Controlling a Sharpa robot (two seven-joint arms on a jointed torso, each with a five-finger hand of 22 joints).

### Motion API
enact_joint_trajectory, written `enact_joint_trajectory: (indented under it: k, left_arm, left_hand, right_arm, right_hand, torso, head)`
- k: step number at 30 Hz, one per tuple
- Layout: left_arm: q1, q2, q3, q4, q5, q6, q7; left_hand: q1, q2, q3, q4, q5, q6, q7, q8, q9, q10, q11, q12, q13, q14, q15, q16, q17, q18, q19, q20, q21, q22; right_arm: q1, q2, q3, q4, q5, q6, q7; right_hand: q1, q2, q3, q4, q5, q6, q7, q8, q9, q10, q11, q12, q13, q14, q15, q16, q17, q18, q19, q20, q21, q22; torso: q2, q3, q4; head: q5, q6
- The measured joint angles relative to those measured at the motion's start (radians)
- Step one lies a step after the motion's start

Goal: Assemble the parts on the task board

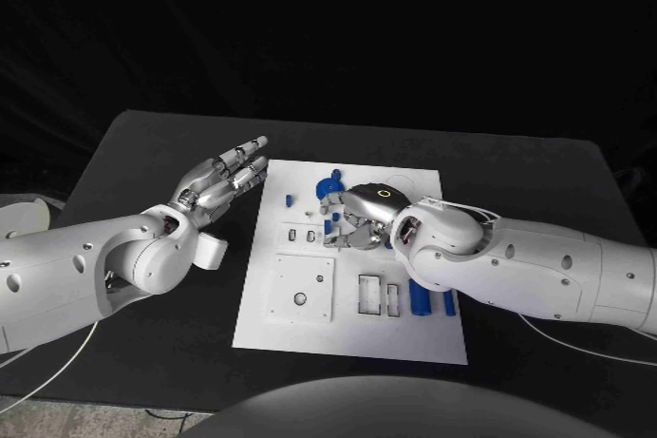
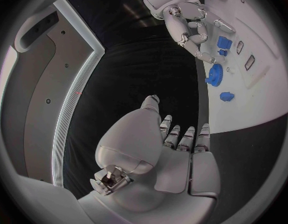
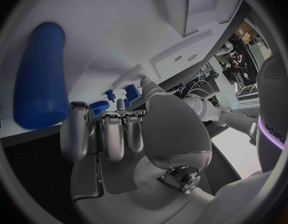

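Seen from the head view: white task board (image 1: 349,333) lying in the middle of the black counter (image 1: 137,153), with blue parts on it, among them a round gear-like part (image 1: 333,184) near the far edge and two long blue pins (image 1: 421,300) at the right side. Left hand (image 1: 219,180) raised beside the board's left edge, fingers (image 1: 248,149) stretched apart, holding nothing. Right hand (image 1: 359,219) lowered over the board's middle, fingers curled downward; cannot tell whether grasping anything. From the left wrist view: left hand (image 2: 175,149) flat and released above the dark counter, the right hand (image 2: 193,27) bent over the board near the blue gear (image 2: 214,74). From the right wrist view: right hand's fingers (image 3: 109,134) close to the board, a thick blue pin (image 3: 39,74) just beside.
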Motion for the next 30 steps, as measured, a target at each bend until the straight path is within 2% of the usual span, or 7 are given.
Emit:
enact_joint_trajectory:
  k: [6,12,19,22,27,28,30]
  left_arm:
    - [0.000,-0.001,0.000,-0.002,0.001,0.000,0.000]
    - [0.000,-0.005,0.000,0.001,-0.002,-0.006,0.002]
    - [0.005,-0.036,0.008,0.041,-0.050,-0.064,0.013]
    - [0.023,-0.058,0.026,0.064,-0.136,-0.133,0.024]
    - [0.076,-0.077,0.067,0.104,-0.368,-0.274,0.023]
    - [0.090,-0.076,0.071,0.110,-0.417,-0.296,0.013]
    - [0.122,-0.066,0.078,0.122,-0.539,-0.328,-0.038]
  left_hand:
    - [0.000,0.000,0.000,0.000,0.000,0.000,0.000,0.000,0.000,0.000,0.000,0.000,0.000,0.000,0.000,0.000,0.000,0.000,0.000,0.000,0.000,0.000]
    - [0.016,-0.016,0.006,-0.010,0.000,0.004,0.004,0.000,0.000,0.010,0.010,0.003,0.002,0.005,0.013,0.003,0.002,0.000,0.003,0.003,0.005,0.002]
    - [0.046,-0.046,0.018,-0.024,0.000,0.045,0.036,0.017,0.007,0.350,0.092,0.108,0.138,0.291,0.016,0.181,0.074,0.000,0.151,0.012,0.100,0.040]
    - [0.062,-0.068,0.021,0.005,-0.035,0.199,0.057,0.060,0.028,0.536,0.129,0.204,0.267,0.518,0.019,0.375,0.154,0.000,0.435,0.000,0.267,0.108]
    - [0.050,-0.101,-0.003,0.019,-0.164,0.489,0.090,0.179,0.085,0.816,0.112,0.534,0.575,0.787,-0.034,0.768,0.370,0.000,0.732,-0.046,0.482,0.212]
    - [0.050,-0.112,-0.010,0.018,-0.179,0.520,0.092,0.202,0.096,0.900,0.099,0.641,0.673,0.859,-0.048,0.867,0.456,0.000,0.775,-0.061,0.525,0.235]
    - [0.019,-0.125,-0.031,0.000,-0.226,0.568,0.076,0.271,0.140,1.283,0.043,1.048,1.144,1.236,-0.095,1.267,0.954,-0.016,0.944,-0.134,0.755,0.418]
  right_arm:
    - [0.013,-0.041,0.000,0.044,-0.001,-0.039,0.010]
    - [0.095,-0.126,0.005,0.142,0.005,-0.098,0.024]
    - [0.223,-0.269,0.007,0.257,0.069,-0.154,0.049]
    - [0.265,-0.343,0.009,0.282,0.104,-0.175,0.058]
    - [0.286,-0.420,0.000,0.276,0.141,-0.185,0.062]
    - [0.286,-0.427,-0.002,0.271,0.145,-0.184,0.062]
    - [0.281,-0.439,-0.006,0.256,0.156,-0.179,0.062]
  right_hand:
    - [0.033,-0.041,-0.031,0.092,-0.034,-0.025,0.001,-0.033,-0.064,0.000,0.000,0.000,0.000,0.000,0.000,0.000,0.000,0.000,0.000,0.007,0.000,0.000]
    - [0.020,-0.051,-0.058,0.111,-0.040,-0.028,0.004,-0.037,-0.092,0.000,0.000,0.000,0.000,0.000,0.000,0.000,0.000,0.000,0.000,0.007,0.013,0.000]
    - [-0.129,-0.018,-0.104,0.109,-0.040,0.017,0.006,-0.025,-0.125,-0.003,0.003,0.000,0.000,-0.003,0.003,0.010,0.000,0.000,0.000,0.007,0.039,0.000]
    - [-0.190,-0.003,-0.104,0.109,-0.040,0.034,0.007,-0.013,-0.134,-0.001,0.006,0.000,0.000,0.000,0.007,0.016,0.000,0.000,0.000,0.007,0.048,0.000]
    - [-0.212,0.012,-0.092,0.109,-0.040,0.042,0.009,-0.009,-0.138,-0.001,0.006,0.000,0.001,0.000,0.007,0.016,0.000,0.000,0.000,0.007,0.054,0.000]
    - [-0.212,0.012,-0.093,0.109,-0.040,0.042,0.009,-0.009,-0.138,-0.001,0.006,0.000,0.001,0.000,0.007,0.016,0.000,0.000,0.000,0.007,0.054,0.000]
    - [-0.216,0.016,-0.085,0.110,-0.040,0.042,0.009,-0.002,-0.141,-0.001,0.006,0.000,0.001,0.000,0.007,0.016,0.000,0.000,0.000,0.007,0.054,0.000]
  torso:
    - [0.000,0.0003,-0.0013]
    - [0.000,0.0014,-0.0019]
    - [-0.001,0.0014,-0.0026]
    - [-0.002,0.0009,-0.0030]
    - [-0.004,-0.0003,-0.0043]
    - [-0.004,0.0001,-0.0051]
    - [-0.005,0.0009,-0.0066]
  head:
    - [0.004,0.000]
    - [0.004,0.000]
    - [0.002,0.000]
    - [0.002,0.000]
    - [0.002,0.000]
    - [0.004,0.000]
    - [0.006,0.000]
